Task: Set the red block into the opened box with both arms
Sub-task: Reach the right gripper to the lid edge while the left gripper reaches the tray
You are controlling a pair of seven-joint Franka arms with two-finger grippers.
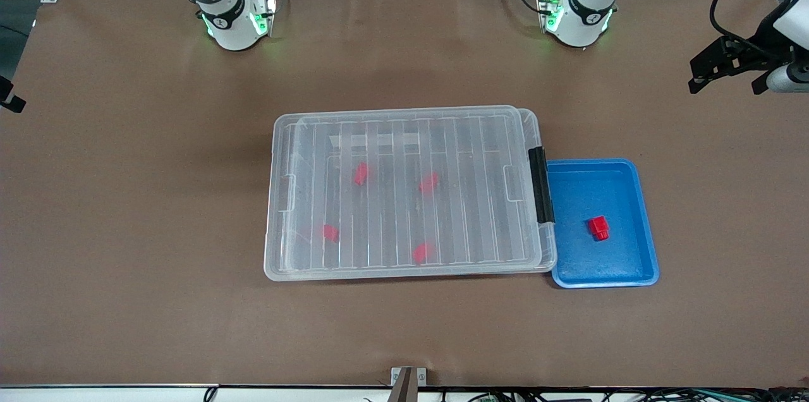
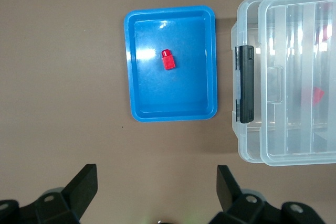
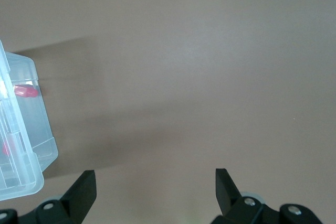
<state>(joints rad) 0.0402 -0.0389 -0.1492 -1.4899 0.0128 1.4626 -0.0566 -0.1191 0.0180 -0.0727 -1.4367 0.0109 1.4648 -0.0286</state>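
Note:
A small red block (image 1: 598, 227) (image 2: 168, 60) lies in a blue tray (image 1: 635, 275) (image 2: 137, 109) beside the box. The box (image 1: 278, 266) (image 2: 247, 150) (image 3: 31, 150) is a clear bin in the middle of the table. Its ribbed lid (image 1: 404, 130) lies on top, and a black clip (image 1: 541, 184) (image 2: 245, 83) sits at the tray end. Several more red blocks (image 1: 361, 173) show through the lid. My left gripper (image 1: 727, 83) (image 2: 156, 179) hangs open and empty over bare table at the left arm's end. My right gripper (image 3: 156, 182) is open and empty over bare table beside the box's other end.
Brown table covering (image 1: 126, 200) stretches wide around the box and tray. The two arm bases (image 1: 234, 19) (image 1: 578, 13) stand along the table's edge farthest from the front camera. A metal bracket (image 1: 407, 380) sits at the edge nearest that camera.

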